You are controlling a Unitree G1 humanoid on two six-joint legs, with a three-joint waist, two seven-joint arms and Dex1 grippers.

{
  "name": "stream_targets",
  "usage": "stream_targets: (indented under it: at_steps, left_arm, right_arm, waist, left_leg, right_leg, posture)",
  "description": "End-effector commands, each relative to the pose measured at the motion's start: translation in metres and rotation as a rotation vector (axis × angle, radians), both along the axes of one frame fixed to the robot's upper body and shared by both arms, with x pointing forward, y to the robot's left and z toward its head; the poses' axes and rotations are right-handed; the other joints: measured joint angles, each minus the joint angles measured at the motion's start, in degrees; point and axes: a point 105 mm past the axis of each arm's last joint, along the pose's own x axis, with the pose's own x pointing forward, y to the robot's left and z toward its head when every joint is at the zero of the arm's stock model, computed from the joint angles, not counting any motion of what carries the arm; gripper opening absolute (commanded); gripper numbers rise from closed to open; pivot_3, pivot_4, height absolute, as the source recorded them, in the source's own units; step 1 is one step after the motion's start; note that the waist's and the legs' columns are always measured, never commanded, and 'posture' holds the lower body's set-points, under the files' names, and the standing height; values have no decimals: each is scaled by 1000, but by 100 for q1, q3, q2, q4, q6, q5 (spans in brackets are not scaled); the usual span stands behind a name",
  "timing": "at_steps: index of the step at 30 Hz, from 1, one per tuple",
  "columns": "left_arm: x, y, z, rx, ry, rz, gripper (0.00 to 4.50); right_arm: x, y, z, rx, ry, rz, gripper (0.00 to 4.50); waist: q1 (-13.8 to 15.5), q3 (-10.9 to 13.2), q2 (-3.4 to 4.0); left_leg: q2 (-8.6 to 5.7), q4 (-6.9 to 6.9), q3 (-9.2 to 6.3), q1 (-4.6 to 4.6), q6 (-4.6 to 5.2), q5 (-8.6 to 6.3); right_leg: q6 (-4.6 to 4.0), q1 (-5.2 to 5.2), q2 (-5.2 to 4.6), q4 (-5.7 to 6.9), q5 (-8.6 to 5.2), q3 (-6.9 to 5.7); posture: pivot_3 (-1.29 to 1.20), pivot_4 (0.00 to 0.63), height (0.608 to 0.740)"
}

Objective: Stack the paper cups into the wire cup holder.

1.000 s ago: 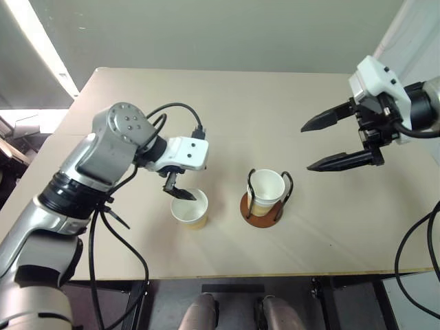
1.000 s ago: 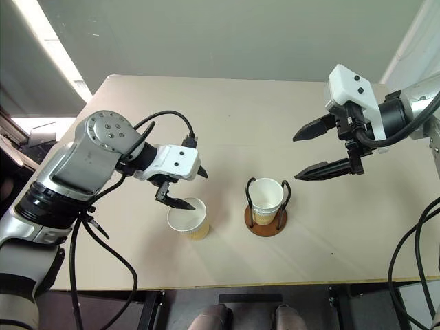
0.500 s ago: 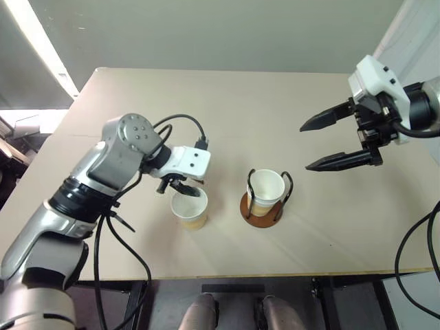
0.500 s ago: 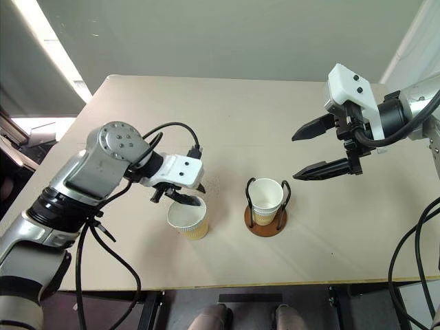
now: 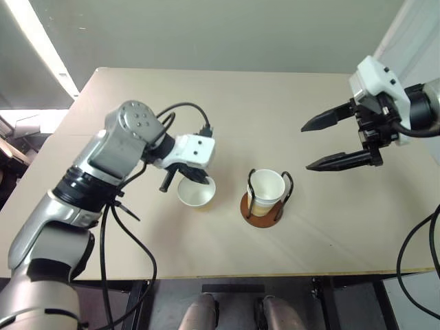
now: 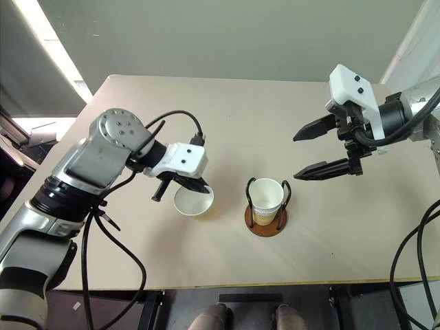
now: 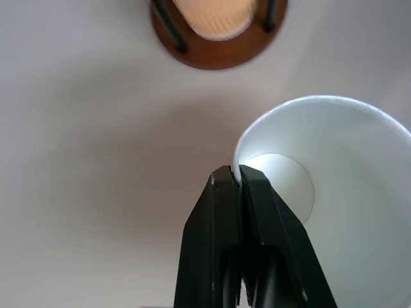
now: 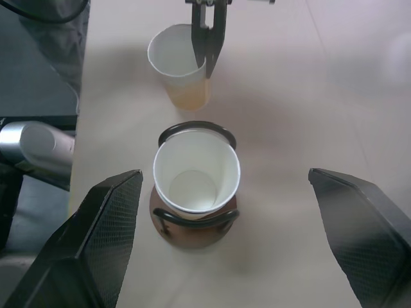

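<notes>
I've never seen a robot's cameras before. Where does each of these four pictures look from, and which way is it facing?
Left eye, right eye: on the head, looking forward and down over the beige table; both arms show.
Left wrist: along the left gripper, jaws shut on the rim of a tan-walled paper cup.
Right wrist: between the open right gripper, down at another paper cup in the rust-brown wire cup holder.
Shared: all four views show both cups and the holder.
</notes>
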Motion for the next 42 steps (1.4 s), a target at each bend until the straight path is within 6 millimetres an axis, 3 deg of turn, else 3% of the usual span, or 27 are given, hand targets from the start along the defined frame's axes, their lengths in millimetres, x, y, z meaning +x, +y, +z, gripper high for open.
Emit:
stream_targets:
  at_steps: [1, 6, 19, 27, 42]
  left_arm:
    - [-3, 2, 30, -68, -26, -30, 48]
    - [-3, -2, 55, -134, -23, -34, 48]
    - [-4, -50, 151, -380, -35, -129, 48]
    - [-12, -82, 139, -369, 114, -210, 48]
    - [-7, -100, 107, -260, 190, -249, 48]
  right_arm:
    - [-1, -1, 14, 72, -50, 5, 4298]
    - [3, -4, 12, 116, -60, 0, 4298]
    - [-15, -14, 12, 151, -17, -69, 4298]
    - [-30, -17, 8, 175, -5, -110, 4298]
    - [-46, -13, -3, 194, -6, -147, 4298]
  waist:
    - [-1, 0, 0]
    - [10, 0, 0]
    - [57, 1, -1]
    - [90, 2, 1]
    - [153, 3, -1]
  left_leg:
    - [0, 0, 0, 0, 0, 0]
    - [0, 1, 0, -2, 0, 0]
    - [-1, 0, -1, -26, 3, -2]
    - [-1, 4, 2, -36, 6, -4]
    - [-14, 23, 17, -56, 9, -5]
  right_leg:
    - [0, 0, 0, 0, 0, 0]
    - [1, 0, 0, -1, 0, 0]
    - [3, -11, -3, -12, 1, -3]
    - [13, -17, -6, -13, 0, -1]
    - [47, -30, -8, -10, 5, 4]
  posture:
    - [0, 150, 740]
    - [0, 150, 740]
    - [0, 150, 740]
    - [0, 150, 740]
    - [0, 150, 740]
